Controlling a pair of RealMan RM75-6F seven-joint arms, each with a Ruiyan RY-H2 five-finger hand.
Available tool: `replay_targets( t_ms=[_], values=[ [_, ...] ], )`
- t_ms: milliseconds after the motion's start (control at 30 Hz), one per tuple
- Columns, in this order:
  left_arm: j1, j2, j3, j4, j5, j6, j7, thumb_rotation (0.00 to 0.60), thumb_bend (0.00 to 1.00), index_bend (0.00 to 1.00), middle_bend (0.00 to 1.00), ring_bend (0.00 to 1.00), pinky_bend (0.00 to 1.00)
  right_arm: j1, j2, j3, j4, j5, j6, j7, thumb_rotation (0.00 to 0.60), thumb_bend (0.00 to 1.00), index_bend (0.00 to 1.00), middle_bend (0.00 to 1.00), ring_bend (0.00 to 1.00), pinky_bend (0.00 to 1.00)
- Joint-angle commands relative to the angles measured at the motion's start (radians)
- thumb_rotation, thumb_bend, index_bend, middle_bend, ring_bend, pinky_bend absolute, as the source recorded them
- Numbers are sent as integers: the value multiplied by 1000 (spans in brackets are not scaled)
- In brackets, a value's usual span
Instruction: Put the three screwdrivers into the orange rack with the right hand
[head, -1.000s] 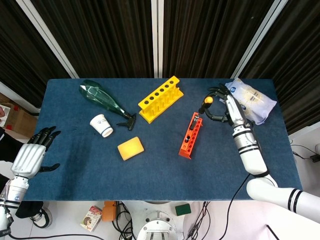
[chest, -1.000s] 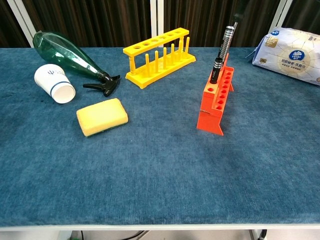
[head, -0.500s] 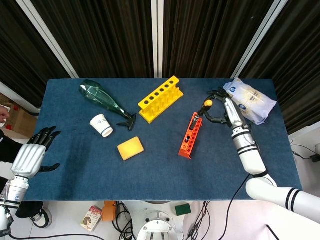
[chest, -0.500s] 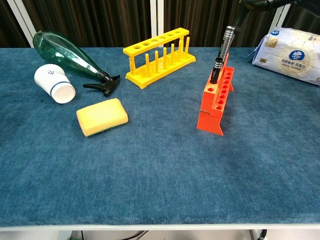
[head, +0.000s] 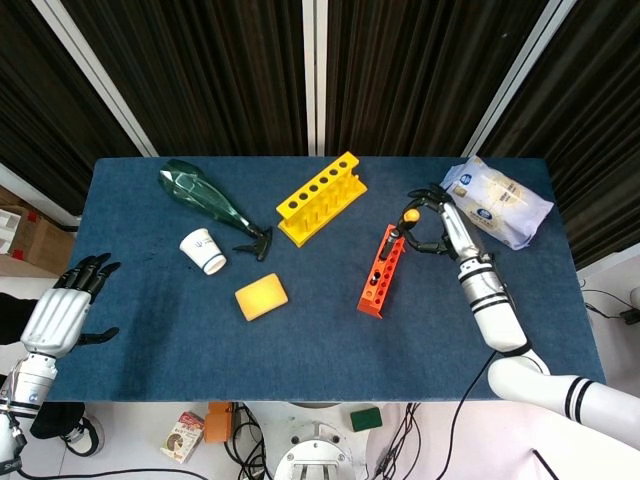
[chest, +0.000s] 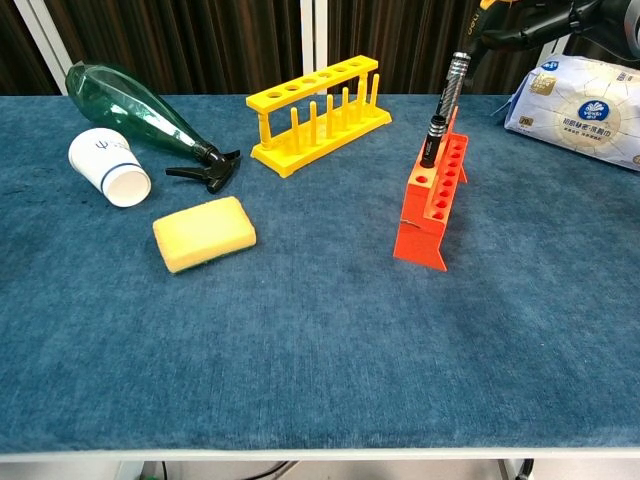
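Screwdriver (chest: 443, 108) now tip-down above the orange rack (chest: 432, 203), leaning. Right hand (head: 436, 222) lowering, fingers (chest: 520, 36) curled around the orange cap up top; clamped or easing off, cannot tell. Left hand (head: 62, 312) spread, idle.

Two robot arms, one reaching forward with curled fingers, one resting low with spread fingers.

The right hand (head: 436, 217) extends forward on a silver and white forearm, which runs back toward the lower right. Its dark fingers (chest: 520, 35) curl inward, with the fingertips closed around the orange-capped top of a screwdriver (chest: 445, 100) that is tilted just ahead of the palm. The left hand (head: 62, 312) sits far off at the lower left, silver back facing up, black fingers spread apart and pointing forward, holding nothing. Its wrist drops away below it.
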Motion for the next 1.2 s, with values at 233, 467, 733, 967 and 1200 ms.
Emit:
replay_targets(
  t_ms=[233,467,733,967,1200],
  values=[
    [-1,-2,1,2,0,-3,0,600,35,121,27,31,199,0,-13,-7,21,2,-10,-1,600,499,733,194,0,0],
    [0,-2,0,3,-1,-2,-1,600,35,121,26,31,199,4,-25,-11,32,4,-19,-7,600,498,735,189,0,0],
    [0,0,1,3,0,-1,-2,600,35,121,27,31,199,6,-30,-12,38,6,-24,-15,600,494,720,183,0,0],
    [1,1,1,1,0,-1,-2,600,35,121,27,31,199,10,-34,-13,44,18,-35,-27,600,471,675,178,0,0],
    [1,3,0,-1,0,-1,-1,600,35,121,27,31,199,12,-37,-11,44,24,-38,-31,600,461,629,172,0,0]
  ],
)
